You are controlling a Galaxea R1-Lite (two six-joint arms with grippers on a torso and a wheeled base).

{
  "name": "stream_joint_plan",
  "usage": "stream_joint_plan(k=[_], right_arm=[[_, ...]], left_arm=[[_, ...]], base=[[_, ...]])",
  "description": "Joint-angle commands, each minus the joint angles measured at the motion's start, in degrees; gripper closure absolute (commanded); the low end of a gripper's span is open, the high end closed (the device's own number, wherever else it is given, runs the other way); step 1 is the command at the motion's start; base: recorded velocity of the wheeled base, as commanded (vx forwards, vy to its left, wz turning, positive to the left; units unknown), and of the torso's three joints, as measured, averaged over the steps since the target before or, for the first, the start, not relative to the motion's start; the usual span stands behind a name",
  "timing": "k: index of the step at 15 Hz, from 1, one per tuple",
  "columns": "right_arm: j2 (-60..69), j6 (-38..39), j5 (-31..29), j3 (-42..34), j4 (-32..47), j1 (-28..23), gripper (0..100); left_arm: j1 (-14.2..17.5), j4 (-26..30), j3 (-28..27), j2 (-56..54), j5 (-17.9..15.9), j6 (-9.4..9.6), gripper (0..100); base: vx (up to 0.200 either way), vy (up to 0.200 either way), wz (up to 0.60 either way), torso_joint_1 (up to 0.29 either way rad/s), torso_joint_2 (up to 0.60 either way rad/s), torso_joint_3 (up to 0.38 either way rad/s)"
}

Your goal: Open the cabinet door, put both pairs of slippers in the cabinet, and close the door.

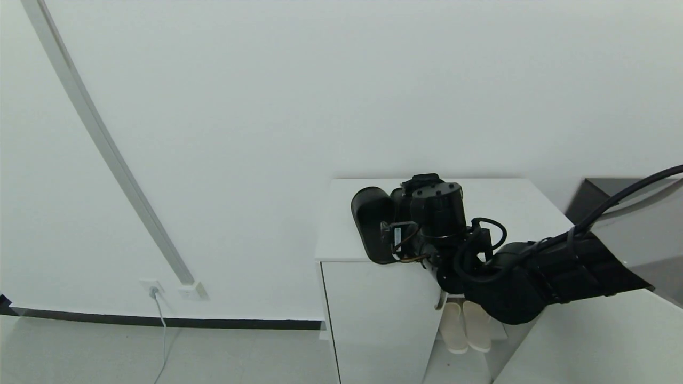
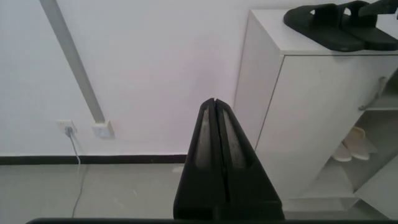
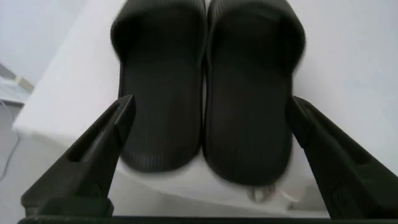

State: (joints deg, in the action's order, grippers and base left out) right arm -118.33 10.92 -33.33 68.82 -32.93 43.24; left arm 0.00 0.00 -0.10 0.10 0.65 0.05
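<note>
The cabinet (image 1: pixel 373 320) is being seen with its door (image 1: pixel 587 346) swung open on the right. The black slippers (image 3: pixel 205 93) are resting side by side on the cabinet's top, at its front edge, while the white slippers (image 1: pixel 467 328) are being kept together on a shelf (image 2: pixel 388 106) inside. The right tool (image 3: pixel 211 104) is being held wide around the black slippers, with its fingers (image 3: pixel 93 149) just outside the pair, and the left tool (image 2: pixel 214 106) is being held pressed together on nothing, well apart from the cabinet's closed side.
</note>
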Motion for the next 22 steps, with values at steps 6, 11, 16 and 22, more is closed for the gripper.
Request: stream_joint_plan(k=[6, 11, 16, 22], right_arm=[[-8.8, -1.1, 0.0, 4.7, -4.1, -0.3, 0], [-12.7, -3.4, 0.5, 11.1, -4.1, -2.5, 0], [-16.9, -3.5, 2.1, 17.8, -3.8, -5.1, 0], [-18.3, -3.5, 2.4, 20.3, -2.9, -5.5, 0]], left_arm=[[0.0, 0.0, 0.0, 0.0, 0.1, -0.05, 100], [0.0, 0.0, 0.0, 0.0, 0.1, -0.05, 100], [0.0, 0.0, 0.0, 0.0, 0.2, -0.05, 100], [0.0, 0.0, 0.0, 0.0, 0.2, -0.05, 100]], base=[[0.033, 0.0, 0.0, 0.0, 0.0, 0.0], [0.0, 0.0, 0.0, 0.0, 0.0, 0.0], [0.0, 0.0, 0.0, 0.0, 0.0, 0.0], [0.0, 0.0, 0.0, 0.0, 0.0, 0.0]])
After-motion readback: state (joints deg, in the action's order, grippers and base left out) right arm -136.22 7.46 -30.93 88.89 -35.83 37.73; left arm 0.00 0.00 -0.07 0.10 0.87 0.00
